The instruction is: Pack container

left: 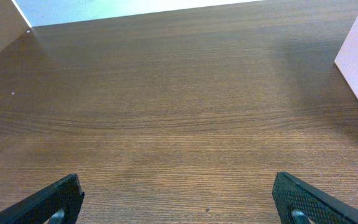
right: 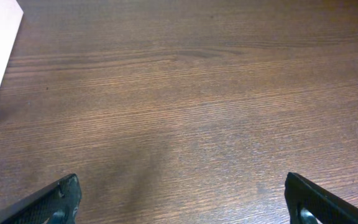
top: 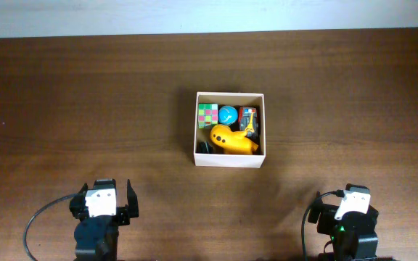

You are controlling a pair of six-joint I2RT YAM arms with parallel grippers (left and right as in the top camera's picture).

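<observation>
The container is seen on the wooden table, and every place here is given from it. A yellow toy is held inside it toward its near wall. A multicoloured cube, a blue ball and a small striped toy are lined along its far wall. The left gripper is placed nearer than the container and to its left, well apart from it. Its jaws are spread wide (only their black tips show in the wrist view's lower corners), and nothing is gripped or touched. The right gripper is placed nearer and to the container's right, likewise spread wide and empty, with bare wood beneath it
</observation>
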